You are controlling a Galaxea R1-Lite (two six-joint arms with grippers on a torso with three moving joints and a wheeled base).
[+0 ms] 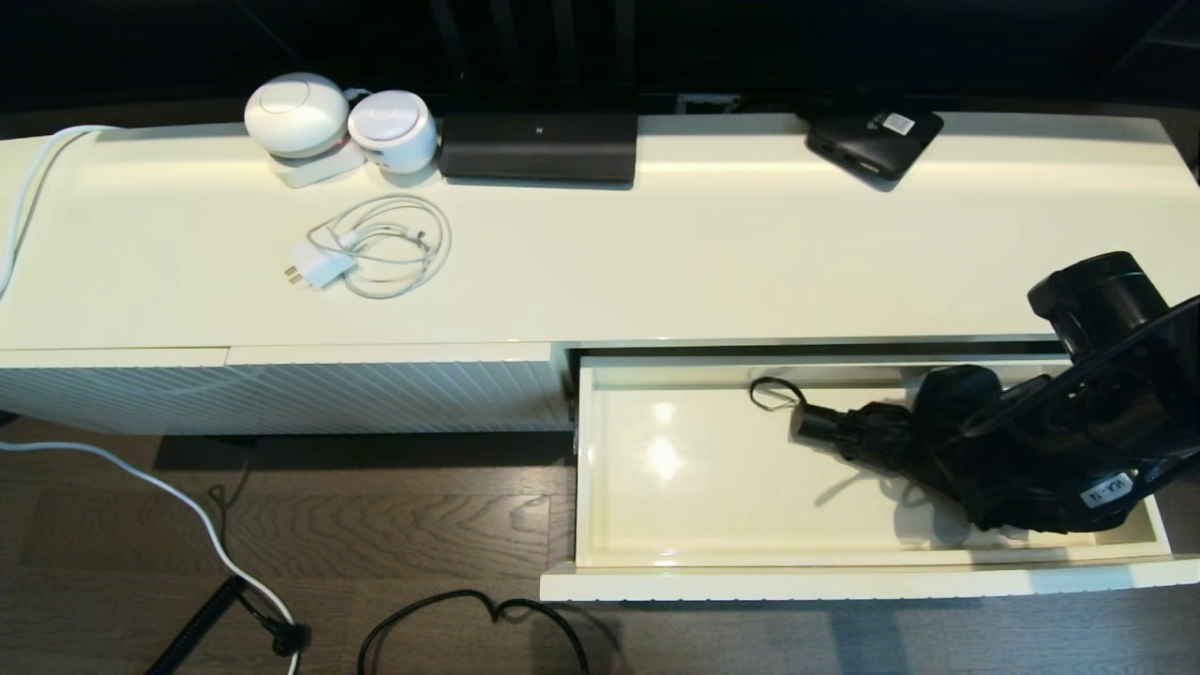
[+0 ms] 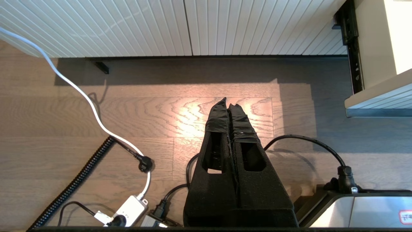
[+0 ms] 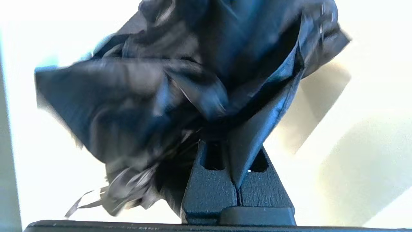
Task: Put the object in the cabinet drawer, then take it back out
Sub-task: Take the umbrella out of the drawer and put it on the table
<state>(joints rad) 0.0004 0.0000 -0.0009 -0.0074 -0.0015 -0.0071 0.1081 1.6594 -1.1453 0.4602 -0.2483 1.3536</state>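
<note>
The cabinet drawer (image 1: 844,579) is pulled out at the right, and its glossy cream floor (image 1: 675,469) is bare on the left side. The black folding umbrella (image 1: 886,436) is inside its right half, with the short handle (image 1: 818,424) and thin wrist loop (image 1: 771,392) pointing left. The handle end casts a shadow on the drawer floor and looks raised. My right gripper (image 3: 232,151) reaches in from the right and is shut on the umbrella's wrinkly fabric (image 3: 180,83), which hides its fingertips. My left gripper (image 2: 229,101) hangs shut and empty over the wooden floor, left of the drawer corner (image 2: 379,96).
On the cabinet top lie a white charger with coiled cable (image 1: 375,246), two round white devices (image 1: 296,114), a flat black unit (image 1: 539,145) and a black box with a white label (image 1: 874,139). A closed ribbed panel (image 1: 281,394) is left of the drawer. Cables (image 1: 197,516) cross the floor.
</note>
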